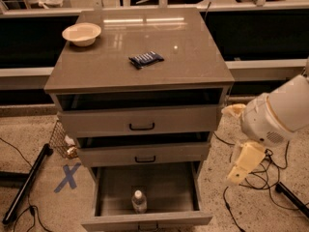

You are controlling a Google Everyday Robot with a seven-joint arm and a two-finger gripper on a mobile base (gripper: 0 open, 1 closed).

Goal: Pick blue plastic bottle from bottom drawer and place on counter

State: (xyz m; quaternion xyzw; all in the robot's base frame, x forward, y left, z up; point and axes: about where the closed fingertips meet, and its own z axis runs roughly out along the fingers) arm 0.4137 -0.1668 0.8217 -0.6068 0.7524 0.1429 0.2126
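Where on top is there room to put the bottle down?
The counter is bare right of the dark blue packet and along its front edge. The bowl fills the back left corner. The gripper hangs low, off the counter's right side.

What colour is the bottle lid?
The bottle has a white lid (camera view); the gripper hangs right of the bottom drawer.
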